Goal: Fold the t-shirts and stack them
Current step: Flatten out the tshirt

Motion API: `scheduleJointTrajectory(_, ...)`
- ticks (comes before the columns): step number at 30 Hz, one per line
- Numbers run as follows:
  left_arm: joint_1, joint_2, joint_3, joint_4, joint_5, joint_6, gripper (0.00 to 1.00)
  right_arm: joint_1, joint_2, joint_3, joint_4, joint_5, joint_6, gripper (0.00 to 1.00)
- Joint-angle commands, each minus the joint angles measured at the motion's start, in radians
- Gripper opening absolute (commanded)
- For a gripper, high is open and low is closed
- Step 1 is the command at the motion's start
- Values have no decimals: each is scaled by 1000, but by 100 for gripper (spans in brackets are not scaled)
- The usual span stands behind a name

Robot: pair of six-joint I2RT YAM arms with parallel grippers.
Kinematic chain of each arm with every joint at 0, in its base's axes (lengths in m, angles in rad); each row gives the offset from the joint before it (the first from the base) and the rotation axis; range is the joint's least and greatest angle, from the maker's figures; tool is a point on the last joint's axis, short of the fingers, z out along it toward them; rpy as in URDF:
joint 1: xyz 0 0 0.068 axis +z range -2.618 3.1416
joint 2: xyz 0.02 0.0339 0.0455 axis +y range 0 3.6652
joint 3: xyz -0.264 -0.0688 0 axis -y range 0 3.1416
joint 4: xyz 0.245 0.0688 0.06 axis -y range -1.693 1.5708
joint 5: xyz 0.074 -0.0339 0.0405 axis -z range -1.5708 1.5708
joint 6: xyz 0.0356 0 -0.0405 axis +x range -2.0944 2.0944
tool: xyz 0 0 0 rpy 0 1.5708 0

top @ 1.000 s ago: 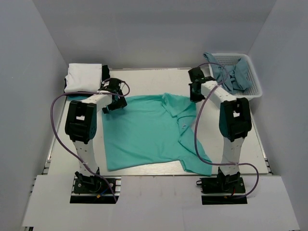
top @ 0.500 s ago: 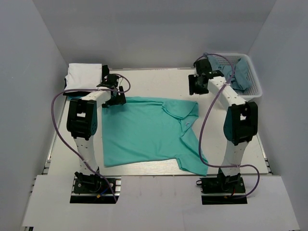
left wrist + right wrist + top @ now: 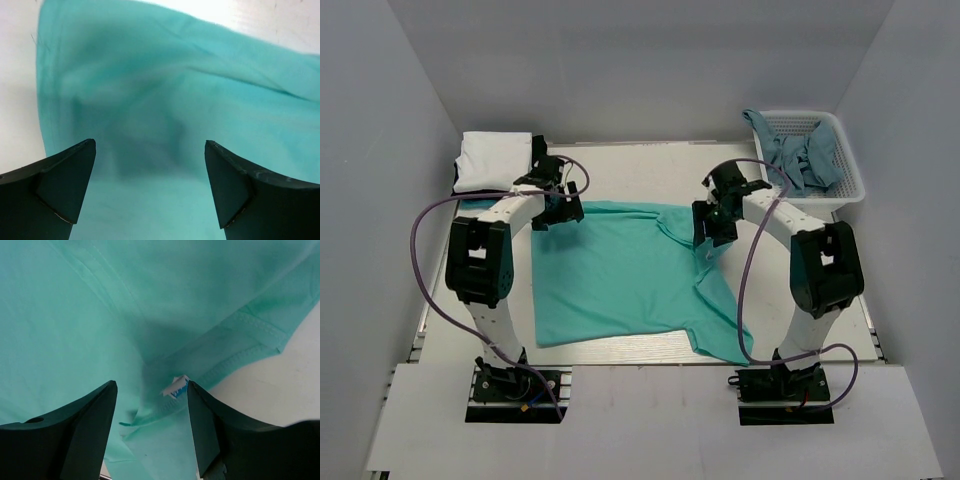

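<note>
1. Soft turquoise t-shirt (image 3: 620, 275) lies flat mid-table, near-right sleeve rumpled.
2. Right gripper (image 3: 712, 230), fingers apart, hangs over its stitched collar and small label (image 3: 176, 388).
3. Left gripper (image 3: 560, 208), fingers spread wide, hangs over the shirt's far-left corner.
4. Folded white t-shirt (image 3: 495, 160), far left.

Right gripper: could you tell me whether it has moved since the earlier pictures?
Yes: the right gripper moved away from the basket, toward the arm bases, over the green t-shirt's collar.

1 high camera overlooks the table (image 3: 640, 172); 2 wrist cameras look closely at its t-shirt (image 3: 620, 270).
</note>
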Motion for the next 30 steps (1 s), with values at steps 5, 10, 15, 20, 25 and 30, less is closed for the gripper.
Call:
scheduleJointTrajectory(5,-5,-53,-50,15,29,-34,100,11,110,119,62,-59,19,61)
scheduleJointTrajectory(10,4,-53,-79,16,16,-43,100,20,170,177,25,-3,21,51)
scheduleJointTrajectory(15,5,-62,-79,25,16,-53,100,28,173,179,-4,93,16,7)
scheduleJointTrajectory(20,5,-50,-88,35,26,-53,100,34,148,183,-2,113,25,0)
scheduleJointTrajectory(25,5,-30,-88,44,17,-53,100,31,121,246,44,96,38,0)
scheduleJointTrajectory(30,5,-5,-97,53,-3,-43,100,8,237,565,-60,191,102,0)
